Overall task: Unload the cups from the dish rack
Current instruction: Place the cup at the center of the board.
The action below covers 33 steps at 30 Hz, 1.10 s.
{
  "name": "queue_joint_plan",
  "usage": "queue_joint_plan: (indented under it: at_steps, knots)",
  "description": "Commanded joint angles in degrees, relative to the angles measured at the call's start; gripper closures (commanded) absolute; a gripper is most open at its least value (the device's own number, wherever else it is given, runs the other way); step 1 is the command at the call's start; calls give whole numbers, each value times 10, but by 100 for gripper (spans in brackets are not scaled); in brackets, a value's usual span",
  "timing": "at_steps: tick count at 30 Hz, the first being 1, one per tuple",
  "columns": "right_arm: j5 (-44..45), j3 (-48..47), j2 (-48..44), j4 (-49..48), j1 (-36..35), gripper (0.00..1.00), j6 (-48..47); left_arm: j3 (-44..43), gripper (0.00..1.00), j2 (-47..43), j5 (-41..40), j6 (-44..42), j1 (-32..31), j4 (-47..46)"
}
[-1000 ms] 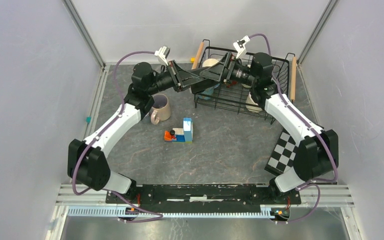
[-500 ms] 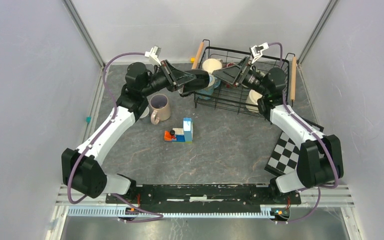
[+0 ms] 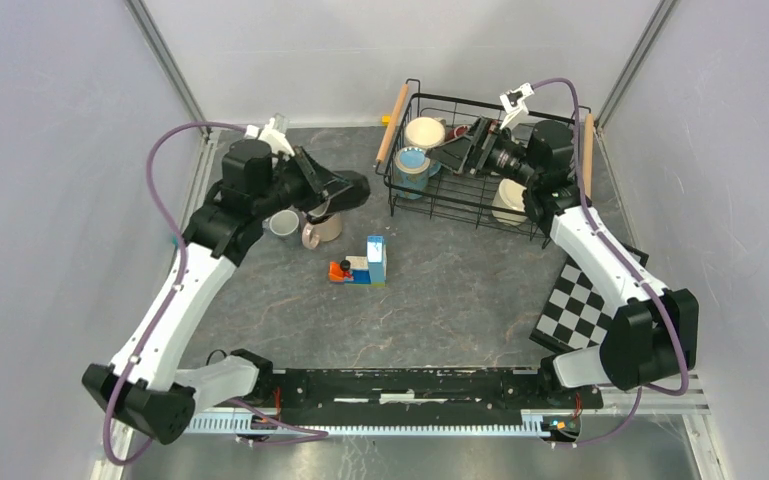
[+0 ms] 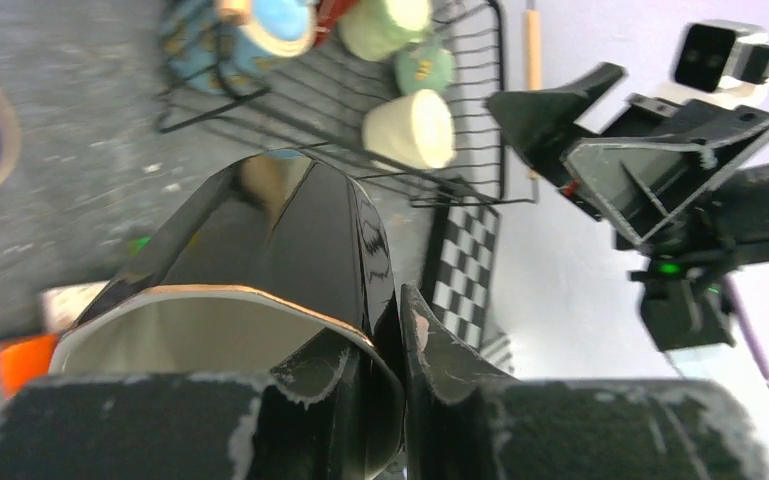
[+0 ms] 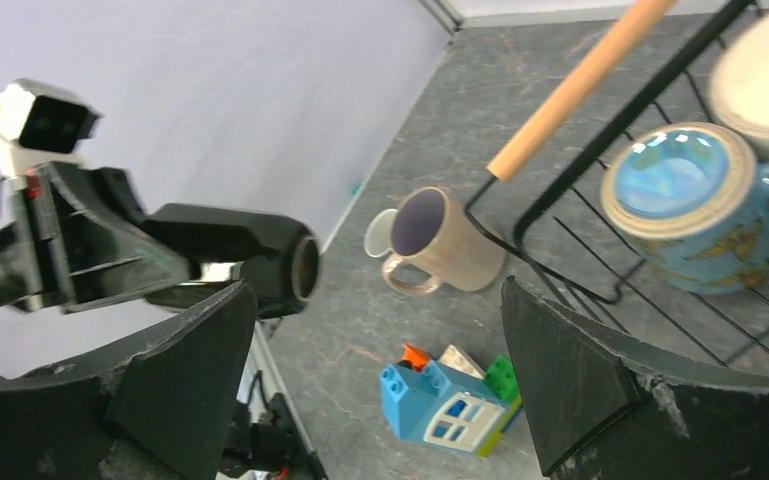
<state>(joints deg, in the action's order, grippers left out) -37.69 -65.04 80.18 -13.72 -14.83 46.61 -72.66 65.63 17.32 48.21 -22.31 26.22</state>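
Top external view shows you the grey mottled table [image 3: 440, 310] and, on it, the dish rack [image 3: 460, 190] — a black wire basket with a pale wooden rod handle along each side.

The right gripper [image 5: 375, 290] hangs over the rack's middle with its jaws spread wide and nothing between them. It points towards the rack's left side.

The left gripper [image 4: 400, 390] is out to the left of the rack, above the table. Its fingers are pinched on the wall of a black mug [image 4: 300, 230], one inside the mouth and one outside. The mug is glossy and faceted, with a pale lining and a thin light rim. It is carried on its side, clear of the rack, base pointing back towards the rack.

Inside the rack you have a blue cup [image 3: 412, 163] with a glazed pale-blue hollow in the near left corner. A cream cup [image 3: 425, 132] sits just behind it. Another cream cup [image 3: 508, 200] lies by the right handle, partly under the right arm.

Left of the rack a pink-beige mug [image 5: 445, 240] with a dark inside sits on the table, handle towards you, and a small pale mug [image 3: 282, 222] sits touching or nearly touching its left side.

In front of the rack's left corner lies the toy block cluster [image 3: 362, 265] — blue with orange.
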Motion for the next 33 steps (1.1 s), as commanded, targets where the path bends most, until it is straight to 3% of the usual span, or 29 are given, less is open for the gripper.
queue_joint_plan:
  at_steps: [1, 9, 14, 22, 33]
  knots:
    - [42, -29, -22, 90, -10, 2, -95, -50, 98, -55, -134, -63, 0, 131]
    - [66, -27, -27, 123, -29, 2, -138, -53, 98, -73, -329, -62, 1, 318]
    - [69, -22, -28, 125, -33, 2, -146, -4, 98, -65, -386, -60, 16, 341]
    - [71, -15, -36, 136, -35, 2, -164, 62, 98, -18, -362, -77, 81, 299]
    - [67, -21, -40, 156, -35, 2, -176, 76, 98, 79, -294, -104, 168, 228]
